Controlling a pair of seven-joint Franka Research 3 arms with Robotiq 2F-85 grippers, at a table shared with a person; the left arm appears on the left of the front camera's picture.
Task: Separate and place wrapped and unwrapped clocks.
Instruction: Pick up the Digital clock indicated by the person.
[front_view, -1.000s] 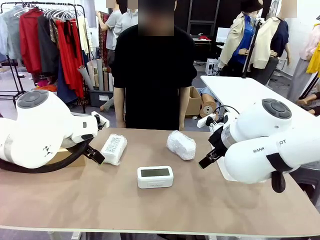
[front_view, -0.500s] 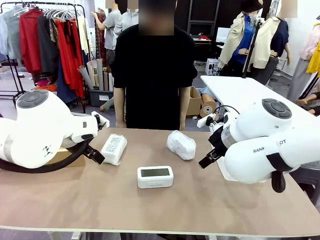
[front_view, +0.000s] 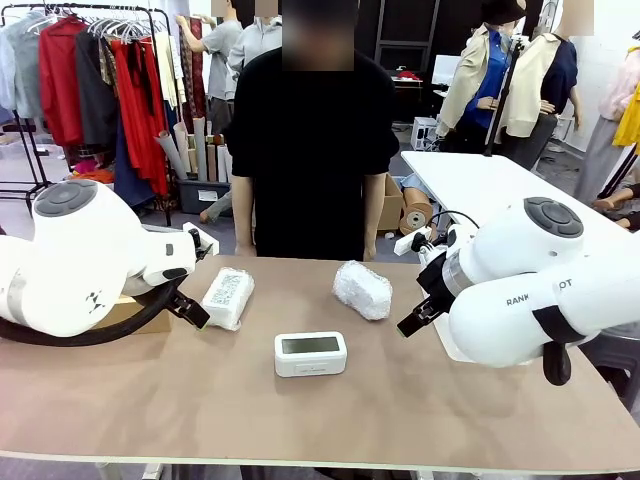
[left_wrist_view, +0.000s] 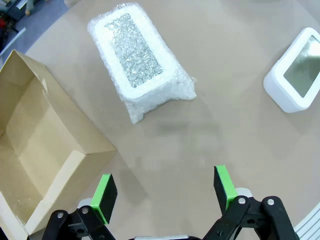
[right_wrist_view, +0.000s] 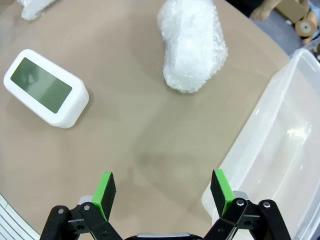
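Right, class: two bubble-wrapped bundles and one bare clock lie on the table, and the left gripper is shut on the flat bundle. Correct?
No: the left gripper is open, short of the flat bundle, as the left wrist view shows. The rest is right.

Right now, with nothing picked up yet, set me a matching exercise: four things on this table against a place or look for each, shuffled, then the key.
Things:
1. flat wrapped bundle
2. rounder wrapped bundle
3. bare white clock
4. cardboard box

Descriptions:
A. lies close to the clear plastic bin
B. nearest the robot, grey-green screen showing
C. brown, open on top
D. lies just beside the cardboard box

Pairs: 1-D, 2-A, 3-B, 4-C
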